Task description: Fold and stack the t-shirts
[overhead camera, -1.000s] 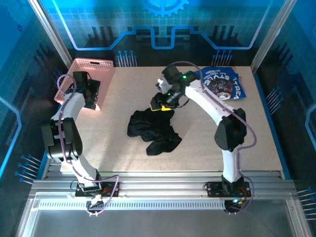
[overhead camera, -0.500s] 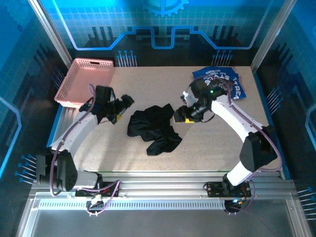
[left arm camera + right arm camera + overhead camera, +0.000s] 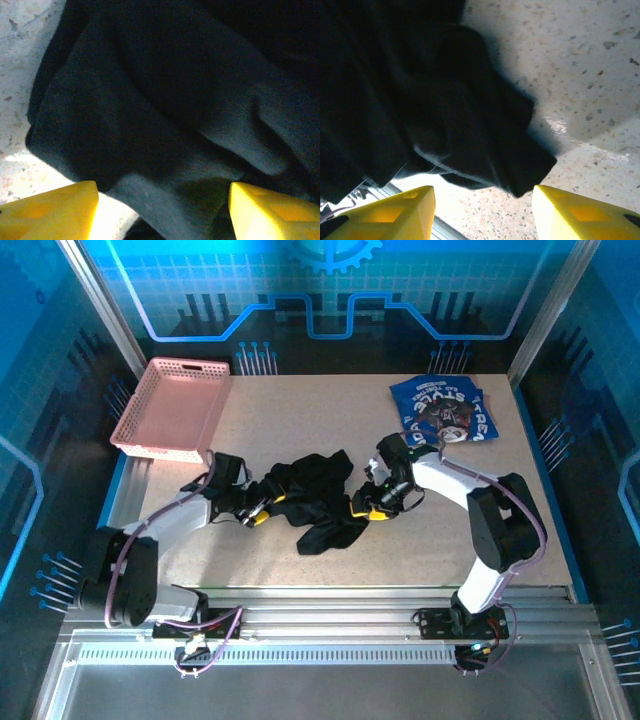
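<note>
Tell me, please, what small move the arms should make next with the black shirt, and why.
Probably close both grippers on the cloth. The left gripper and right gripper sit low at opposite edges of the crumpled black shirt, jaws apart with fabric at the gap. A pinch on each side would let them lift and spread it.

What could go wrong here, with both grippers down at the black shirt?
1. The black shirt lies bunched in folds. The left gripper, jaws open over layered cloth, may pinch several layers rather than one edge.
2. The right gripper, also open, sits at a corner tip of the shirt, so a shallow bite could slip off when pulled.
</note>
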{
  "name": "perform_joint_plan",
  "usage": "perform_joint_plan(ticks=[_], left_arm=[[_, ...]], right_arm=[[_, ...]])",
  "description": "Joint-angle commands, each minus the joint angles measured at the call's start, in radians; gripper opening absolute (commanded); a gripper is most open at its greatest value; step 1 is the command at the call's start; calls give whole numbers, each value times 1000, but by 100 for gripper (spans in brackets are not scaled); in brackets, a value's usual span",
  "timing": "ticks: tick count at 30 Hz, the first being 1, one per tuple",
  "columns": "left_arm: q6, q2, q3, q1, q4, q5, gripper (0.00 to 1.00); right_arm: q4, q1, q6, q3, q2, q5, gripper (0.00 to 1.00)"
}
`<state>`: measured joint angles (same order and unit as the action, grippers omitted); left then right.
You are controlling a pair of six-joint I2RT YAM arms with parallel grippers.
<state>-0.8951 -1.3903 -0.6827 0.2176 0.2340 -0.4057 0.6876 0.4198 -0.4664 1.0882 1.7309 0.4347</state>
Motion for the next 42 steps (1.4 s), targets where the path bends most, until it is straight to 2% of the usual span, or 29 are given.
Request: perform_joint_plan(ticks=[1, 5, 8, 10, 12, 14, 15, 23, 28, 34, 42], left_arm=[[-11, -42, 18, 17, -57, -20, 67], [-13, -113, -13, 23, -73, -5, 60], [-14, -165, -43, 30, -84, 33, 48], [-13, -209, -69, 31, -92, 39, 32], [-6, -225, -100, 31, -81, 52, 16], [6, -221, -138, 31, -66, 59, 5], [20, -215, -167, 31, -43, 62, 0], [117, -71, -388, 2, 141, 145, 0], [141, 35, -480, -102, 179, 138, 0], [218, 114, -600, -217, 214, 113, 0], [240, 175, -686, -241, 127, 79, 0]], right_arm=[[-62, 15, -47, -22, 33, -7, 54], [-86, 25, -70, -16, 80, -13, 50], [-99, 39, -80, 2, 107, -22, 45], [-96, 44, -81, 23, 127, -27, 33], [-90, 43, -85, 43, 132, -37, 16], [-76, 39, -89, 72, 116, -51, 3], [-63, 34, -90, 94, 100, -61, 0], [69, -26, -72, 323, -100, -181, 0], [131, -90, -48, 477, -211, -237, 0], [164, -199, -35, 599, -303, -176, 0], [131, -265, -46, 625, -390, -44, 0]])
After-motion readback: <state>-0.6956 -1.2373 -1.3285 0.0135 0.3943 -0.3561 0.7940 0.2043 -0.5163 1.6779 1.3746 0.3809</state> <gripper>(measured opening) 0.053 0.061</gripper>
